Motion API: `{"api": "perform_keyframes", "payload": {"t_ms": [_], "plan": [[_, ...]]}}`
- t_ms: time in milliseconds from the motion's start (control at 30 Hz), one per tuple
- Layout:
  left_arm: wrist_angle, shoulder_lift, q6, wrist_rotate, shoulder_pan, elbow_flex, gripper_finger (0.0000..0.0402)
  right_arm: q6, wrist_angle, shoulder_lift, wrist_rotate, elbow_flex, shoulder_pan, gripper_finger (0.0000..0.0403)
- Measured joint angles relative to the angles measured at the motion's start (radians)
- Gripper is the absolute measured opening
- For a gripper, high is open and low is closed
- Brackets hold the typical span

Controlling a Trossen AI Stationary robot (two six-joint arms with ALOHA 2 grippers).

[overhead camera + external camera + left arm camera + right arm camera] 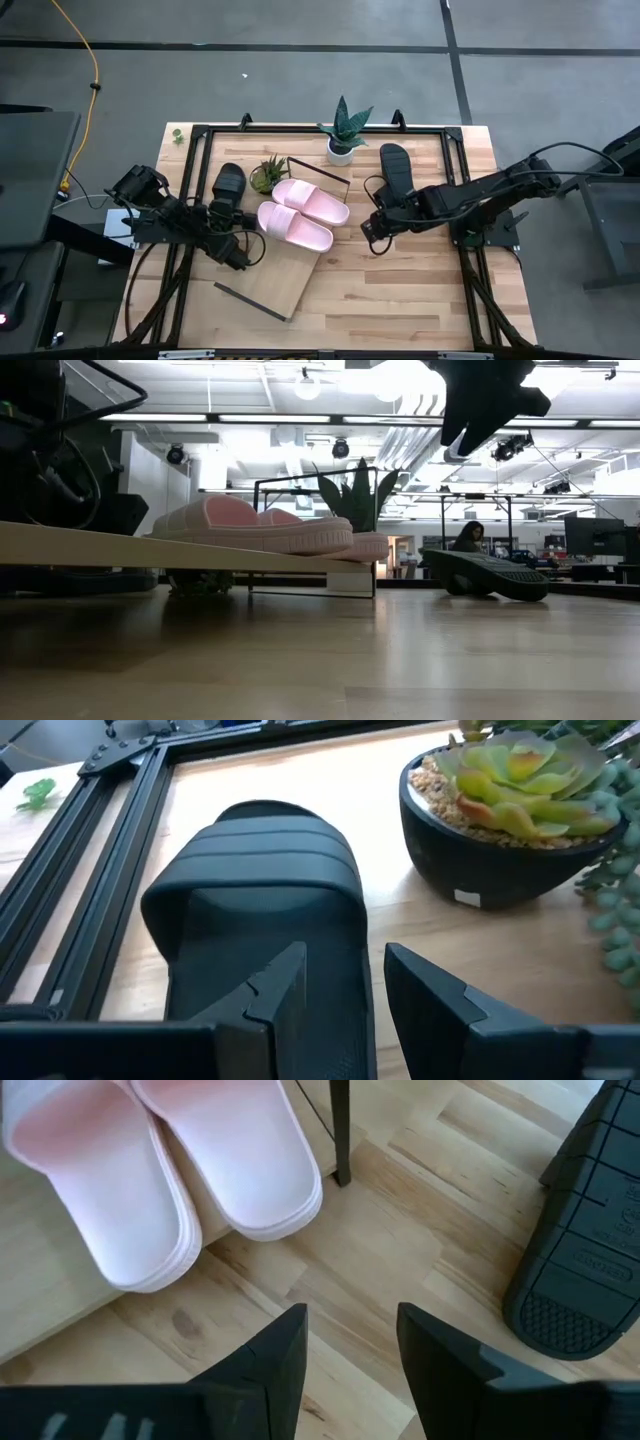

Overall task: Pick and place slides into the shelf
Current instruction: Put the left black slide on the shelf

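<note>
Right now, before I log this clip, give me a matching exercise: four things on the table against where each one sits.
Things:
1. pink slides
2. black slide by the left gripper
3. black slide by the right gripper
4. succulent pot

Places:
A. on the bare tabletop on the right side, sole up
B. side by side on the shelf
C. under the left gripper, upright, near the table's left frame
D. between a black slide and the pink pair

Pairs: 1-B, 2-C, 3-A, 4-D
</note>
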Motion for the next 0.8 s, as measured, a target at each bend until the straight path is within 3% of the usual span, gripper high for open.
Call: {"api": "perform_keyframes", "payload": {"t_ms": [233,533,800], "plan": [[0.002,0.0,0.0,-0.071,0.008,-0.001,0.0127,0.0,-0.001,0.0,0.0,0.0,-0.019,0.0146],[0.03,0.0,0.003,-0.068,0.105,-0.016,0.0127,-0.004,-0.001,0.0,-0.008,0.0,-0.034,0.0146],[0.101,0.0,0.003,-0.074,0.118,-0.019,0.0127,0.018,0.0,0.0,-0.007,0.0,-0.035,0.0146]]}}
